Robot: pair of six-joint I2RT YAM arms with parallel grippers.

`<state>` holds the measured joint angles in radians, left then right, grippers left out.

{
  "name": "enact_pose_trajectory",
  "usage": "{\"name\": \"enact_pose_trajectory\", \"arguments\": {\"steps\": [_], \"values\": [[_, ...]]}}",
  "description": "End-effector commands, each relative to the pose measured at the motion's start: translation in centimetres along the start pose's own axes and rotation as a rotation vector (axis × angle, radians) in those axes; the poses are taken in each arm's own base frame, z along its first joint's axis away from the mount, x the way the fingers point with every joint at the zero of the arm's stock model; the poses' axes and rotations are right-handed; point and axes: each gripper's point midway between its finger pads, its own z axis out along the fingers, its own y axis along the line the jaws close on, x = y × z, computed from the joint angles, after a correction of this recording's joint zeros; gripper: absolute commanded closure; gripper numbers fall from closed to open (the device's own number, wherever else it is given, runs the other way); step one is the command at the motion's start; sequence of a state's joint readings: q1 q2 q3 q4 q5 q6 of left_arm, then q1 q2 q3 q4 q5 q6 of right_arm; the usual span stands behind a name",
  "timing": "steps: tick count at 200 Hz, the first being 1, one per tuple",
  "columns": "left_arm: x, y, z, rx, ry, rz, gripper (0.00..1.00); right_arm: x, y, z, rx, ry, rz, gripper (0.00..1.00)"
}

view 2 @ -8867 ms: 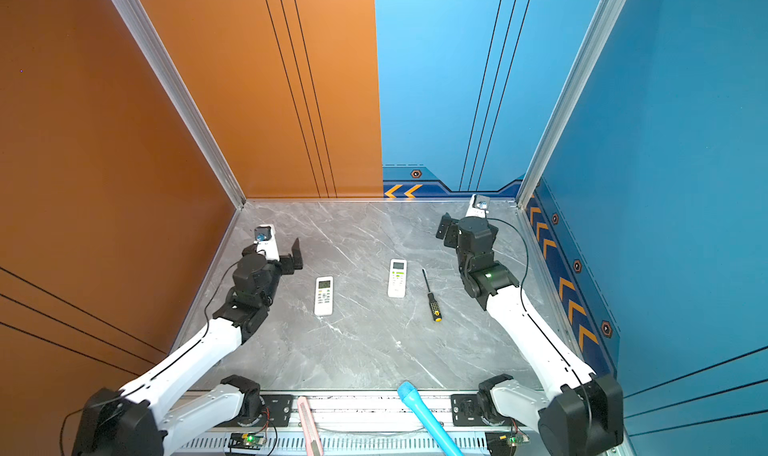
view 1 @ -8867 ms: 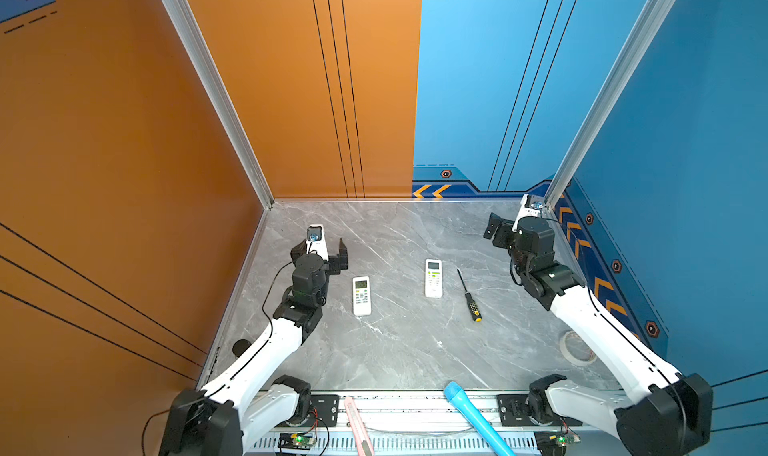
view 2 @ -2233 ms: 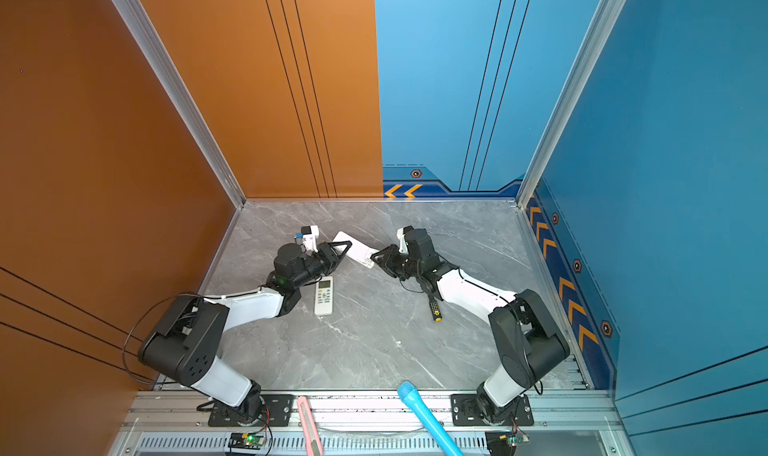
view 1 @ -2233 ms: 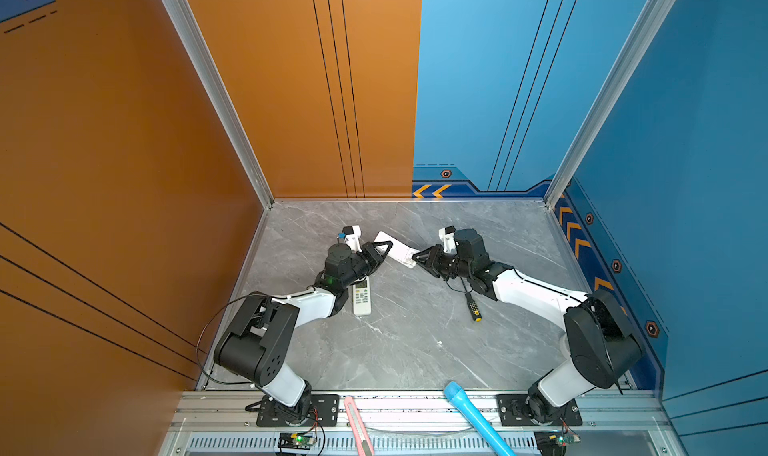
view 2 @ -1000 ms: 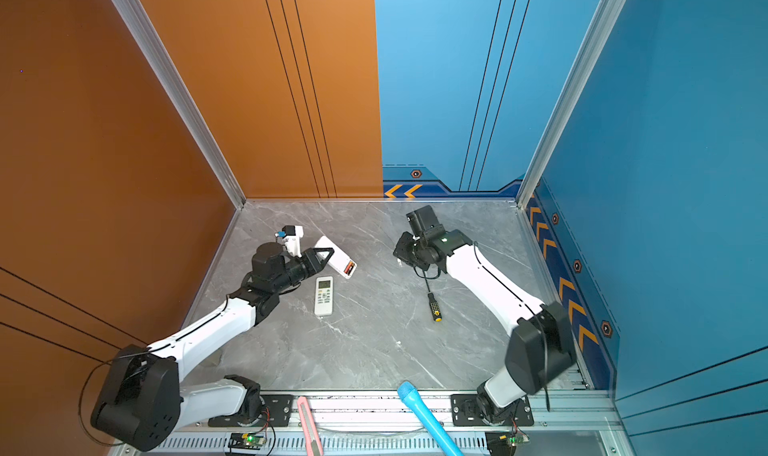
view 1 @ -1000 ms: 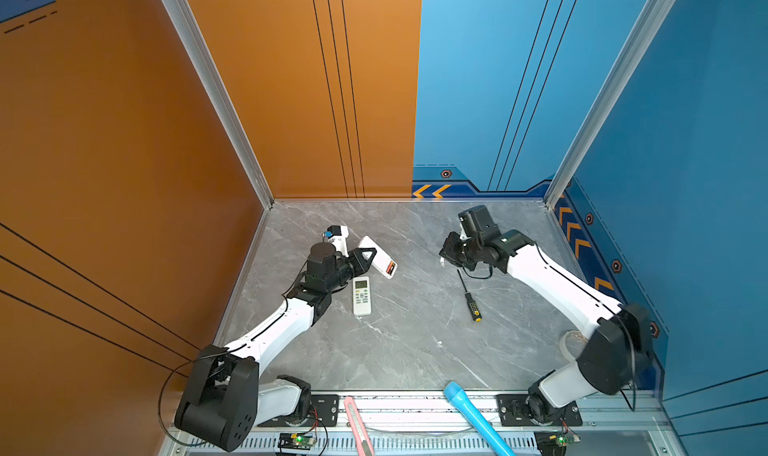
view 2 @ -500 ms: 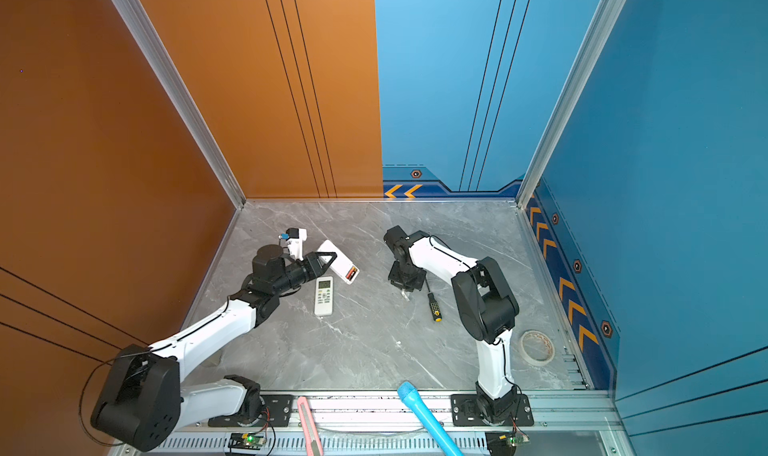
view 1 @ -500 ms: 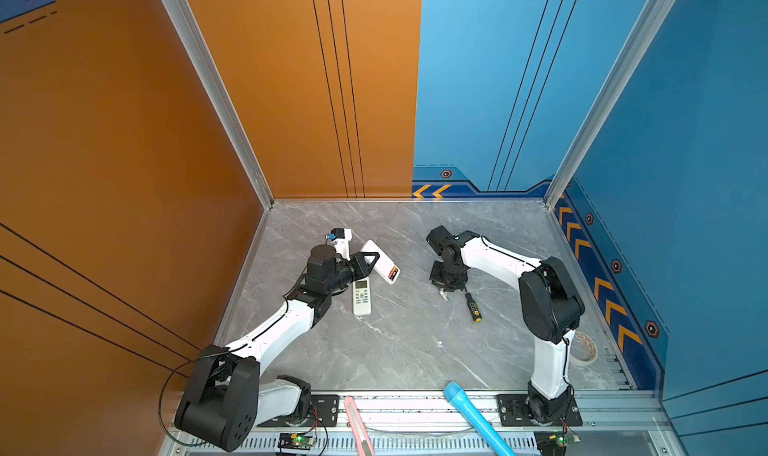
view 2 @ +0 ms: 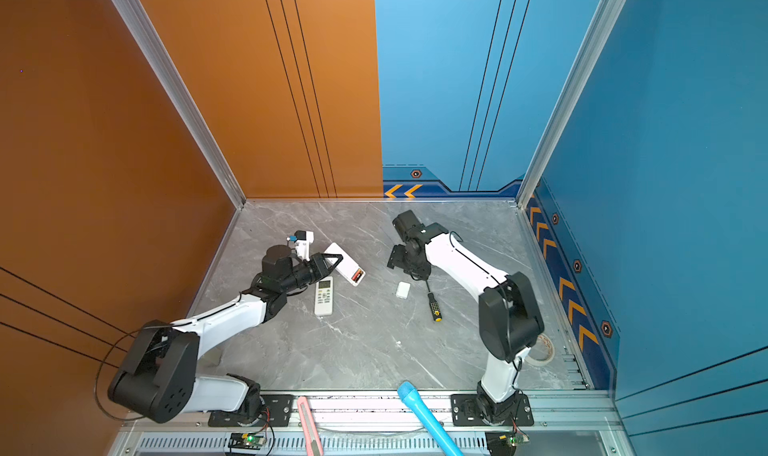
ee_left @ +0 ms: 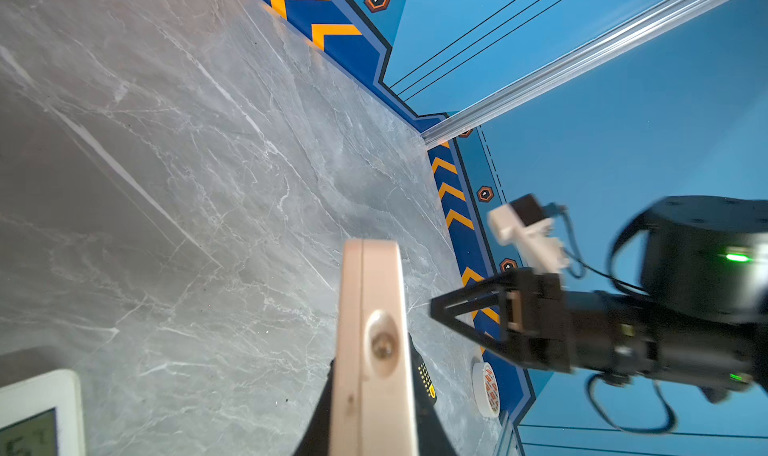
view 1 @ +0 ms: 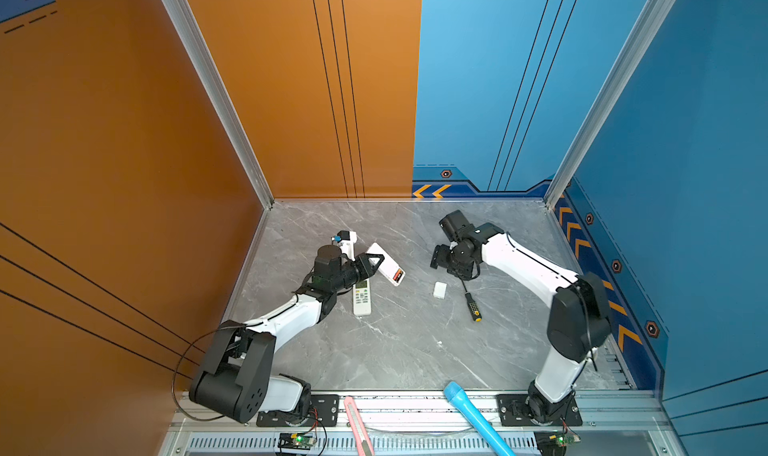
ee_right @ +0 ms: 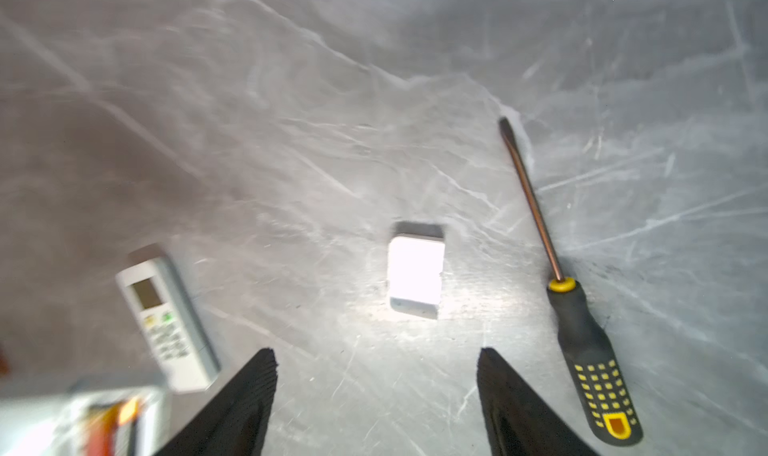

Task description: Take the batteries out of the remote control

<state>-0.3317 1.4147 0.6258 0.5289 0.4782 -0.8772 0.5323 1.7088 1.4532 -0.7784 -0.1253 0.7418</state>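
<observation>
Left gripper [view 1: 376,262] is clamping the raised white remote control [view 1: 384,262]; right gripper [ee_right: 374,352] is hanging spread and empty.

The left gripper's fingers [ee_left: 432,425] are pinching the remote's front and back faces, seen edge-on in the left wrist view; the remote is tilting off the grey marble table [view 1: 395,350] with its back turned up; at its far end the uncovered compartment is showing a red-orange battery [view 1: 398,275] lying inside, the other batteries being too small to make out; a second remote [view 1: 361,298] is lying face up on the table just below the left gripper; the right gripper's jaws are standing wide with nothing between them; beyond them a small white battery cover [ee_right: 415,273] is lying flat; a black-and-yellow-handled screwdriver [ee_right: 582,329] is lying beside the cover, not touching it.
</observation>
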Motion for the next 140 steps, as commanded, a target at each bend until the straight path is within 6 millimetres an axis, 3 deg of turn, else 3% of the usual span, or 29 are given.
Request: {"name": "enact_pose_trajectory", "arguments": {"steps": [1,21,66,101,140], "values": [[1.6,-0.9,2.2,0.032,0.057,-0.041,1.0,1.8,4.1,-1.0,-0.204,-0.021,-0.335,0.19],[2.9,-0.9,3.5,0.038,0.072,-0.055,1.0,3.4,5.3,-0.6,-0.239,-0.065,-0.584,0.15],[4.3,-1.5,4.8,0.056,0.084,-0.05,1.0,4.8,8.5,1.0,-0.408,-0.088,-0.734,0.15],[5.0,-1.5,4.9,0.068,0.084,-0.066,1.0,4.8,7.4,4.0,-0.328,-0.043,-0.767,0.16],[4.6,-1.8,4.6,0.074,0.071,-0.071,1.0,5.6,7.1,5.2,-0.325,-0.027,-0.825,0.17]]}}
